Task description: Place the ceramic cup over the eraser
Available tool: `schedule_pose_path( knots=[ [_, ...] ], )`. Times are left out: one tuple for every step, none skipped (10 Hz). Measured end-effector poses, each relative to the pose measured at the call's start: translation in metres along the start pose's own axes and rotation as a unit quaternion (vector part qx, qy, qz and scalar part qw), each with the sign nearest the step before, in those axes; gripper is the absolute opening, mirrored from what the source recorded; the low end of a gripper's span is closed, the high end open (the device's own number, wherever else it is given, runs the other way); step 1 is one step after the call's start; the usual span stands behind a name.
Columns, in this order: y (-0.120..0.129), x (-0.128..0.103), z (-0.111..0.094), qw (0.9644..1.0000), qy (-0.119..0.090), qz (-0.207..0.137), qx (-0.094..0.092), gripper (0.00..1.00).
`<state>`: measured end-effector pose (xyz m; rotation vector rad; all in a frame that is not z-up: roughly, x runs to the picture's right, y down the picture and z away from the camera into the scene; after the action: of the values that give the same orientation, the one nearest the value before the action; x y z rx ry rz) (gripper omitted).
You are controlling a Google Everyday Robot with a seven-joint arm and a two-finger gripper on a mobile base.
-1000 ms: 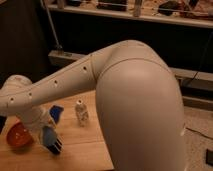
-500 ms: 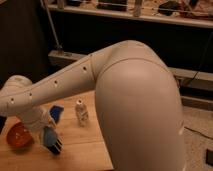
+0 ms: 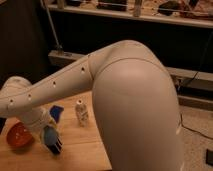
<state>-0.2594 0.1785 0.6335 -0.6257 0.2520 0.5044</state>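
The light-blue ceramic cup [image 3: 48, 134] is on the wooden table [image 3: 80, 150] at the front left. Right below and beside it is the black eraser with white stripes [image 3: 56, 147], touching the cup's lower edge. My gripper [image 3: 44, 131] is well above the table, mostly hidden behind my white wrist. I cannot tell whether the cup rests on the eraser or stands just beside it.
An orange-red bowl [image 3: 19, 136] stands left of the cup. A flat dark-blue piece [image 3: 56, 112] lies just behind the cup. A small white bottle [image 3: 81, 113] stands mid-table. My big white arm [image 3: 135, 110] covers the right side. Dark shelving stands behind.
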Motion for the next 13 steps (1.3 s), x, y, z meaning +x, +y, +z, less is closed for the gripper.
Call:
schedule_pose_path(
  knots=[
    [-0.001, 0.000, 0.001, 1.0000, 0.000, 0.004, -0.001, 0.79],
    [-0.002, -0.001, 0.001, 1.0000, 0.000, 0.008, -0.001, 0.80],
    [-0.002, -0.001, 0.002, 0.9999, 0.000, 0.012, -0.002, 0.80],
    [-0.004, -0.001, 0.003, 0.9999, 0.000, 0.016, -0.002, 0.80],
    [-0.005, -0.001, 0.003, 0.9998, 0.001, 0.020, -0.002, 0.80],
    [-0.006, -0.002, 0.004, 0.9997, 0.001, 0.026, -0.002, 0.80],
    [-0.007, -0.002, 0.004, 0.9995, 0.002, 0.030, -0.003, 0.80],
    [-0.008, -0.002, 0.005, 0.9994, 0.003, 0.034, -0.005, 0.80],
    [-0.010, -0.002, 0.005, 0.9993, 0.003, 0.037, -0.005, 0.80],
    [-0.011, -0.002, 0.005, 0.9992, 0.003, 0.040, -0.007, 0.80],
    [-0.012, -0.003, 0.006, 0.9991, 0.004, 0.041, -0.007, 0.80],
    [-0.013, -0.003, 0.006, 0.9990, 0.003, 0.043, -0.007, 0.80],
    [-0.016, -0.005, 0.001, 0.9989, -0.001, 0.046, -0.006, 0.80]
  ],
)
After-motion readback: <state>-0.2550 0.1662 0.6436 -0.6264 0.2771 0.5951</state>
